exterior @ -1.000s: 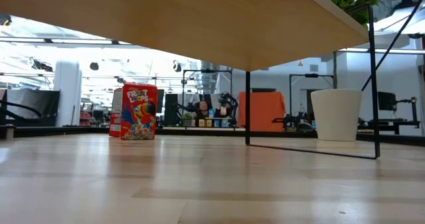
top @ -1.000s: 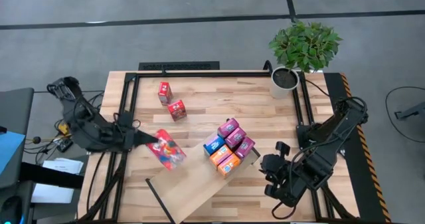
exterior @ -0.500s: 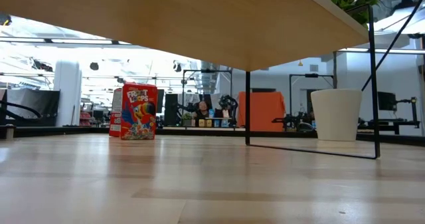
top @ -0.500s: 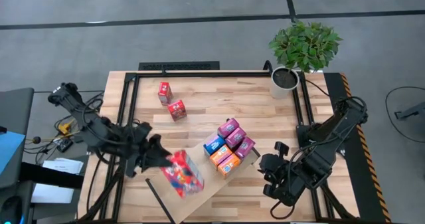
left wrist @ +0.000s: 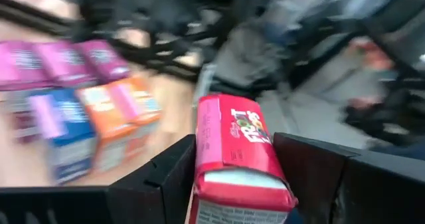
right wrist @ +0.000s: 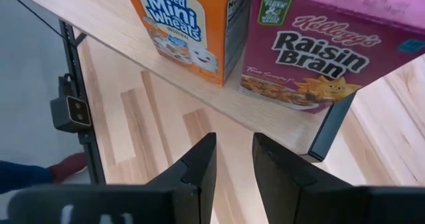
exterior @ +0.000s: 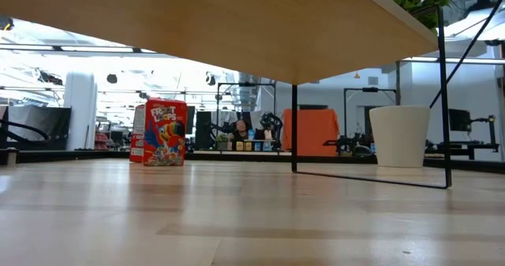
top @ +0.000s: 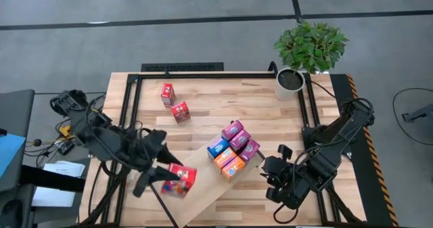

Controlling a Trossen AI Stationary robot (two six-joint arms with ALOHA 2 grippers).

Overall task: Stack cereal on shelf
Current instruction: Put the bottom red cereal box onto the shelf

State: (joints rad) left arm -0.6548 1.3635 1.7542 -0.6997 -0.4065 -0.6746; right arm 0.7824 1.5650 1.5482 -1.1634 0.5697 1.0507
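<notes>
- Left gripper had its fingers clamped on the flat sides of a red box, over the shelf's near-left end.
- Six boxes sat clustered at the shelf's right end; two red ones stood on the surface near its far-left corner.
- Right gripper waited beside the shelf's right end, fingers slightly parted, holding nothing.
- Judged: thin card, light, crushable; grip the broad faces gently, as the glossy print may slip.

Both arms are matte black, jointed, draped with dark cables; each claw has flat, angular black fingers.
</notes>
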